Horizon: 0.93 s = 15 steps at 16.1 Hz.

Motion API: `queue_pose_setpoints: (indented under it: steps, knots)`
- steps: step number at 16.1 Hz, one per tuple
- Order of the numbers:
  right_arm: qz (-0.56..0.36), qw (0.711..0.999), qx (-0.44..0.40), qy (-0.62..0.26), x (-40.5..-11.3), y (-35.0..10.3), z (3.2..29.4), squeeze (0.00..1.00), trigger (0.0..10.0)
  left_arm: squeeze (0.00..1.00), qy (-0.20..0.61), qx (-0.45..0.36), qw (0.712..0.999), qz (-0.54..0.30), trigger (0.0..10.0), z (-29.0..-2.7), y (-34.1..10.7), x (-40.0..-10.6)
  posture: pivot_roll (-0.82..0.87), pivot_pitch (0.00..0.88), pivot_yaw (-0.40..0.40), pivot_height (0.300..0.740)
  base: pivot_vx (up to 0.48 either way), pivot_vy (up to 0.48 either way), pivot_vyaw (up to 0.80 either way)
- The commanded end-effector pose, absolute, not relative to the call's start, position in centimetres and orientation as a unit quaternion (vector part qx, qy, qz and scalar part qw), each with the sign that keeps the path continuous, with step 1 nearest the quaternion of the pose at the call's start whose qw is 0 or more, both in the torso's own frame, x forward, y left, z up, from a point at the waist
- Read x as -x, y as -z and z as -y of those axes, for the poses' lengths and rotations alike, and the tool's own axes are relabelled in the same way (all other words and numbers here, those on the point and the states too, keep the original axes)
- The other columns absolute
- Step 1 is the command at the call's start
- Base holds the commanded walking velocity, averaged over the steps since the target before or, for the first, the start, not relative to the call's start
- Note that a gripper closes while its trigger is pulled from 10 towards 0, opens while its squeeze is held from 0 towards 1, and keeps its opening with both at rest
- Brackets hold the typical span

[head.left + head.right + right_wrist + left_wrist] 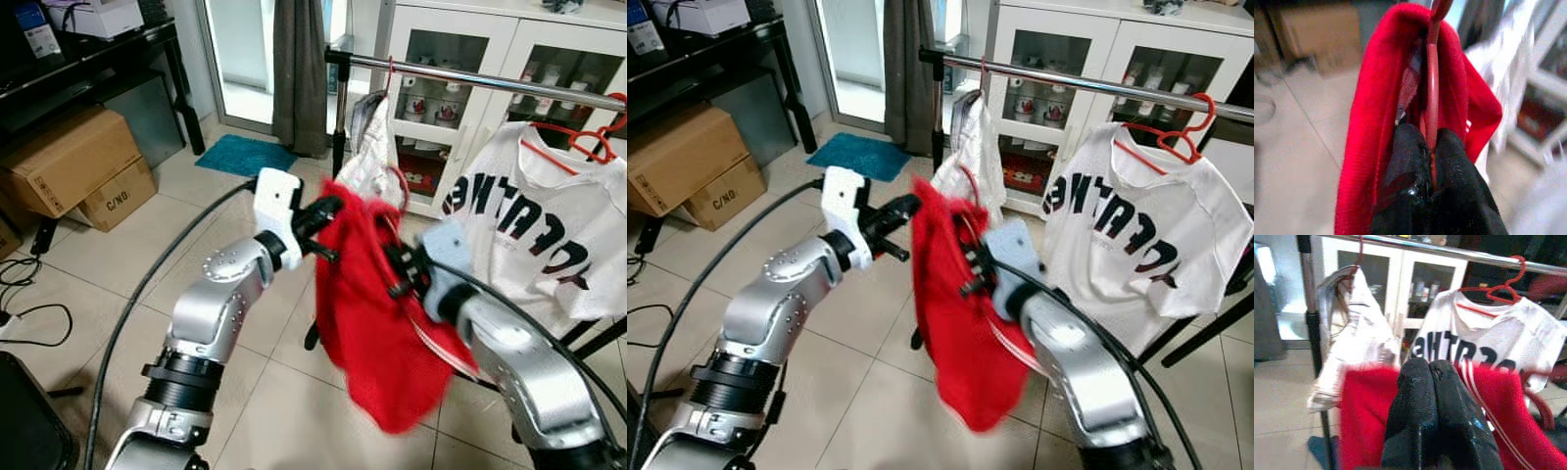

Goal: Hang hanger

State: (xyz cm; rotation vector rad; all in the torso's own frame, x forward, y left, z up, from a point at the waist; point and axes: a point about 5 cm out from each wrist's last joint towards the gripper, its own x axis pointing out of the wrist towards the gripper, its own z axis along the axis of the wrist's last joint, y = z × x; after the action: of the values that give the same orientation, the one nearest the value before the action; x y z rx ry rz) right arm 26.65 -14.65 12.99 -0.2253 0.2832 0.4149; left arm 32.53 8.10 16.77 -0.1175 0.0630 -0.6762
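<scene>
Before a chrome clothes rail [490, 76], the robot is holding up a red garment [377, 323] on a red hanger [1431, 93], below the bar and not yet hooked over it. The right gripper [1432, 147] is pinching the hanger's thin red stem between its two black fingers, pressed tight, with the cloth folding over both sides; the hanger's hook is running out of the top of the right wrist view, so its end is not visible. From the head views most of the hanger is lying buried in the red fabric, and only thin loops of its wire are showing near the right wrist. The left gripper [1429, 382] is reaching in at the garment's upper edge, its fingers squeezed together; whether any cloth is caught between them is hard to make out, since the red fabric behind them is blurred. Already hanging on the rail are a pale garment [377, 147] near the upright post and a white T-shirt [539, 225] with dark lettering on its own red hanger [588, 142], its far side cut off by the frame edge. Behind stands a white glass-fronted cabinet [460, 49], its contents too small to identify. Cardboard boxes [73, 162] are sitting on the tiled floor [118, 264] to the left, beside a teal mat [245, 154].
</scene>
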Motion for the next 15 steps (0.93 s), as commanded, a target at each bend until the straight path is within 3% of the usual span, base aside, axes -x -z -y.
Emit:
queue_pose_setpoints:
  steps: [1,4,6,8,9,10,11,12,15]
  knots:
    - [-0.163,0.962,0.13,-0.177,-26.5,-12.7,15.9,0.0,10.0,0.0,0.321,0.04,0.946,-0.024,0.0,-8.2,-17.2,-32.8,-0.1,0.0,0.039,0.74,0.0,0.0,0.0]
    - [-0.186,0.957,0.135,-0.175,-25.8,-12.5,16.6,0.0,10.0,0.0,0.298,0.018,0.953,-0.043,0.0,-8.6,-16.2,-32.9,-0.11,0.0,0.038,0.74,0.0,0.0,0.0]
    - [-0.141,0.955,0.09,-0.247,-25.3,-14.5,14.8,0.0,10.0,0.0,0.278,0.009,0.959,-0.058,0.0,-8.9,-15.5,-33.1,-0.11,0.0,0.04,0.74,0.0,0.0,0.0]
    - [-0.13,0.953,0.091,-0.259,-25.1,-14.9,14.3,0.0,10.0,0.0,0.293,0.015,0.954,-0.062,0.0,-8.5,-15.3,-32.8,-0.12,0.0,0.039,0.74,0.0,0.0,0.0]
    - [-0.13,0.955,0.098,-0.248,-25.3,-14.9,14.3,0.0,10.0,0.0,0.332,0.058,0.939,-0.065,0.0,-7.5,-15.5,-32.2,-0.12,0.0,0.039,0.74,0.0,0.0,0.0]
    - [-0.122,0.957,0.113,-0.237,-25.7,-15.0,14.3,0.0,10.0,0.0,0.382,0.126,0.912,-0.083,9.1,-6.5,-15.5,-31.3,-0.11,0.0,0.035,0.74,0.0,0.0,0.0]
    - [-0.111,0.958,0.121,-0.234,-26.0,-15.3,14.2,0.0,10.0,0.85,0.428,0.186,0.88,-0.083,10.0,-6.1,-15.8,-30.5,-0.11,0.0,0.035,0.74,0.0,0.0,0.0]
    - [-0.105,0.959,0.124,-0.232,-26.1,-15.5,14.1,0.0,10.0,1.0,0.443,0.196,0.871,-0.081,10.0,-6.0,-15.9,-30.3,-0.11,0.0,0.033,0.74,0.0,0.0,0.0]
    - [-0.093,0.958,0.142,-0.232,-26.5,-16.0,13.8,0.0,10.0,1.0,0.488,0.205,0.845,-0.083,10.0,-5.8,-16.2,-29.2,-0.11,0.0,0.036,0.74,0.0,0.0,0.0]
